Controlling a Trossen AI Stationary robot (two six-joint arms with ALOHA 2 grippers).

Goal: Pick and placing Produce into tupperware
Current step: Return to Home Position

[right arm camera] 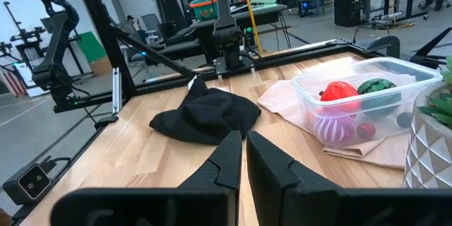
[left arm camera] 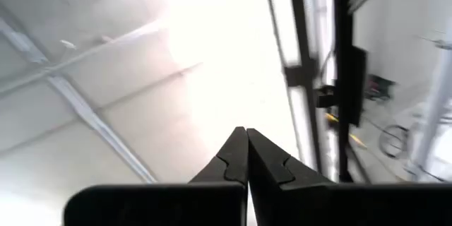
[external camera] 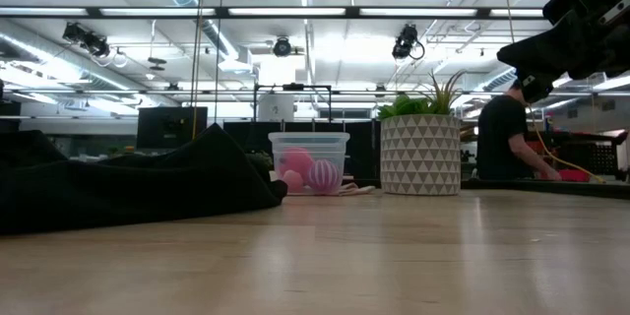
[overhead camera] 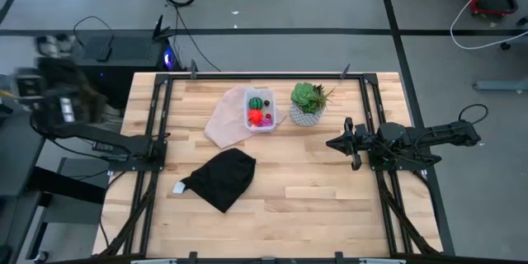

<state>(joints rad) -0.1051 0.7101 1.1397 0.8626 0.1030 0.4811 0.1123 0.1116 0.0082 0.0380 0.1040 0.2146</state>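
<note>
Right wrist view: right pincer pressed together, empty; left pincer likewise.

Our left arm: raised at the far left, wrist tilted upward, left gripper fingers pressed together. Our right arm: folded low at the right, right gripper pointing inward, fingers closed.

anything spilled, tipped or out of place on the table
Nothing stands out. The toy produce sits inside the clear rectangular plastic tub, the white patterned plant pot stands upright, and nothing is spilled. The crumpled black cloth is merely untidy.
</note>
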